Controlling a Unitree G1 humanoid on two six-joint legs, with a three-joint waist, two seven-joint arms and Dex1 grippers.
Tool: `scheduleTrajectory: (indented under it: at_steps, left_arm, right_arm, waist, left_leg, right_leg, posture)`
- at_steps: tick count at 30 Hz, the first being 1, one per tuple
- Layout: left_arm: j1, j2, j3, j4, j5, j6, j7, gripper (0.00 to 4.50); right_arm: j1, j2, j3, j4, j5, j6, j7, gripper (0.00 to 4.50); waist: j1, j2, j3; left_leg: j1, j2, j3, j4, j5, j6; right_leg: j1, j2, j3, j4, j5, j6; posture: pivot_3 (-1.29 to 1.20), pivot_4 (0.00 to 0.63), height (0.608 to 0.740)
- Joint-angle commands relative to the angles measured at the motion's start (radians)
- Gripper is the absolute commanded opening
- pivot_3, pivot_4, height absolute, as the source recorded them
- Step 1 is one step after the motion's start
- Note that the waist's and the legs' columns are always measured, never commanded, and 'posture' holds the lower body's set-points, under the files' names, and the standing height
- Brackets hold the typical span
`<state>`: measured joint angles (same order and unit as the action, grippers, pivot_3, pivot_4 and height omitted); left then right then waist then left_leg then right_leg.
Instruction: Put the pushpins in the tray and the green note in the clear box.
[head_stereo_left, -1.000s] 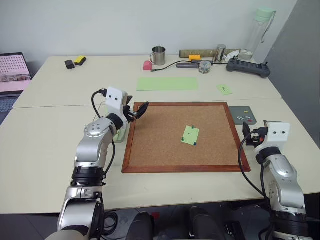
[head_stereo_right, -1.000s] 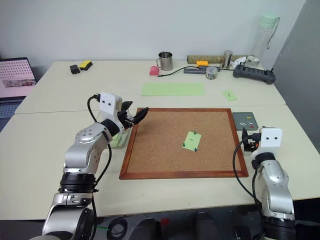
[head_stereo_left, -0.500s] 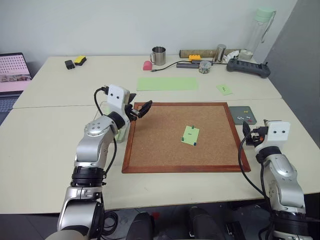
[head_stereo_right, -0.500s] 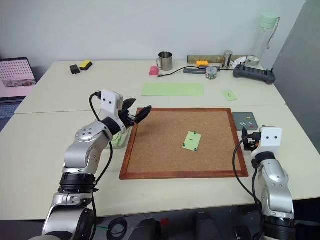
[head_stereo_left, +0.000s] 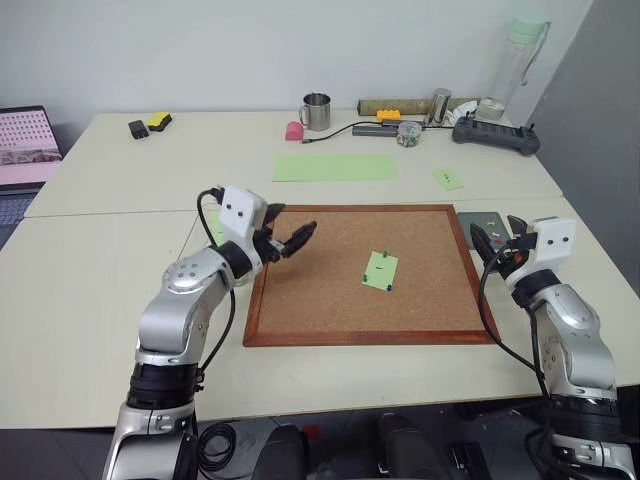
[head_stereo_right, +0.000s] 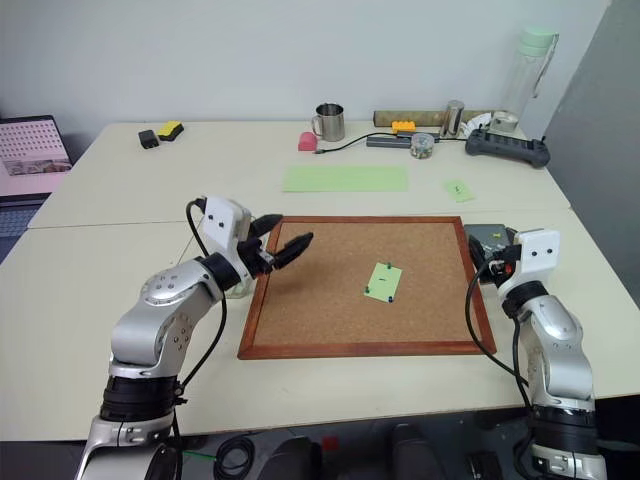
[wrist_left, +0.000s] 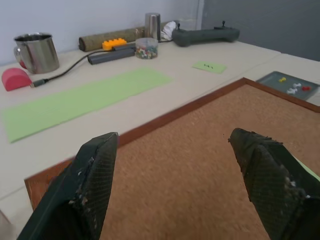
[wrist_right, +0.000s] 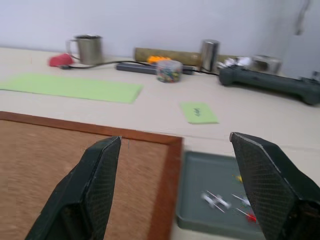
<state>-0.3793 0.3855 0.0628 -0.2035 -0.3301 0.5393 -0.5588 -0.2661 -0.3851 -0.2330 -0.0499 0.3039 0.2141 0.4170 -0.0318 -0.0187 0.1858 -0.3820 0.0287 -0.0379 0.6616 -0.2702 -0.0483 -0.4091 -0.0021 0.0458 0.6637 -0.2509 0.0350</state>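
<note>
A cork board (head_stereo_left: 368, 272) with a red-brown wooden frame lies flat at the centre of the table (head_stereo_left: 110, 270). Beyond its far edge lies a long pale green paper strip (head_stereo_left: 334, 167). Along the far edge of the table I see, from left to right, a pink object (head_stereo_left: 295, 130), a steel mug (head_stereo_left: 317, 111), a black cable (head_stereo_left: 343, 131), a small clear jar of coloured pins (head_stereo_left: 408, 133), a steel cylinder (head_stereo_left: 440, 105) and a dark handheld controller (head_stereo_left: 496, 135). A laptop (head_stereo_left: 27, 146) sits at the far left.
</note>
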Motion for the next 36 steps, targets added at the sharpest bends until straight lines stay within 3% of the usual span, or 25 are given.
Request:
scheduleTrajectory:
  at_steps: [1,15,28,32,36]
  left_arm:
    - [0.049,-0.012,-0.007,-0.118,-0.028,0.024,0.024,3.82]
    - [0.361,0.043,-0.028,-0.273,-0.030,-0.064,-0.043,3.82]
    - [0.371,0.018,-0.086,-0.167,0.012,-0.256,-0.102,3.82]
    - [0.364,0.025,-0.108,-0.144,0.012,-0.315,-0.149,3.27]
    - [0.353,0.041,-0.111,-0.133,-0.001,-0.344,-0.200,2.41]
  right_arm:
    - [-0.041,-0.032,0.029,0.006,0.056,0.030,0.111,3.63]
    - [-0.123,-0.078,0.195,0.058,0.112,0.108,0.441,3.63]
    - [-0.213,-0.005,0.262,0.275,0.020,-0.034,0.469,3.63]
    - [-0.229,0.003,0.268,0.323,-0.005,-0.067,0.472,3.63]
    - [-0.248,0.017,0.277,0.371,-0.028,-0.100,0.472,3.63]
  waist:
    - [0.000,0.000,0.000]
    - [-0.001,0.000,0.000]
    - [0.001,0.000,0.000]
    - [0.001,0.000,0.000]
    - [0.000,0.000,0.000]
  left_leg:
    - [0.000,0.000,0.000,0.000,0.000,0.000]
    - [0.000,0.000,0.000,0.000,0.000,0.000]
    - [0.000,0.000,0.000,0.000,0.000,0.000]
    - [0.000,0.000,0.000,0.000,0.000,0.000]
    - [0.000,0.000,0.000,0.000,0.000,0.000]
  right_leg:
    - [0.000,0.000,0.000,0.000,0.000,0.000]
    - [0.000,0.000,0.000,-0.001,-0.001,0.001]
    - [0.000,0.000,0.000,-0.001,0.000,0.000]
    - [0.000,0.000,0.000,0.000,0.002,-0.003]
    - [0.000,0.000,0.000,-0.001,0.002,-0.003]
  posture:
    - [0.00,0.150,0.740]
    - [0.00,0.150,0.740]
    - [0.00,0.150,0.740]
    - [0.00,0.150,0.740]
    - [0.00,0.150,0.740]
